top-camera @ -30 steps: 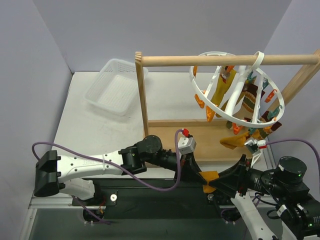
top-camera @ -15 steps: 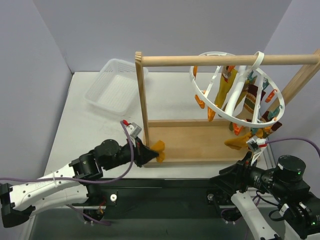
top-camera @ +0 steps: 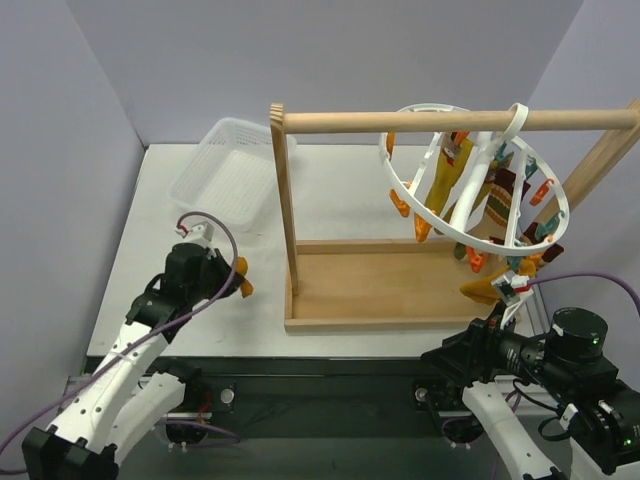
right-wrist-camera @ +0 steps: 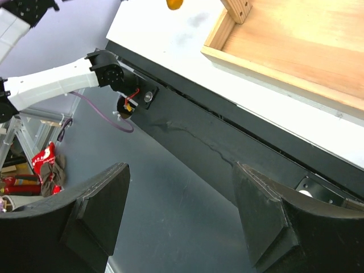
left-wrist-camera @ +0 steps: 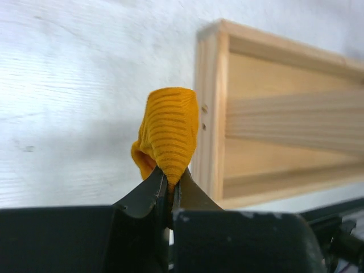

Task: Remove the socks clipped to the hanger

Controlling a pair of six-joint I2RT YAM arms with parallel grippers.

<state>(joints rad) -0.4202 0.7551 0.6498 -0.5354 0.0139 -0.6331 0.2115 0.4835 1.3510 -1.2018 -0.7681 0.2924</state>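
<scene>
The white desk [top-camera: 330, 190] carries a wooden rack [top-camera: 400, 121] whose tray-like base lies at centre and whose rod runs across the top. The hanger [top-camera: 400, 180], a white ring with spokes, hangs by its hook from the right part of that rod, tilted. A white mesh basket [top-camera: 225, 175] sits on the desk at the far left, apart from the rack.

Most socks [top-camera: 440, 185] are clipped inside the ring: mustard ones toward its left and middle, striped ones [top-camera: 503, 195] toward its right. One more mustard sock [top-camera: 483, 290] dangles at the ring's lower edge, above the rack's near right corner.

The left end effector [top-camera: 228, 283] is over the desk, left of the rack base and near the basket. Its jaws are pressed together on a bunched mustard sock [left-wrist-camera: 168, 133], which sticks up from the tips [left-wrist-camera: 169, 196].

The right end effector [right-wrist-camera: 179, 182] is high at the near edge, off the desk. Its jaws stand wide apart with nothing between them.
</scene>
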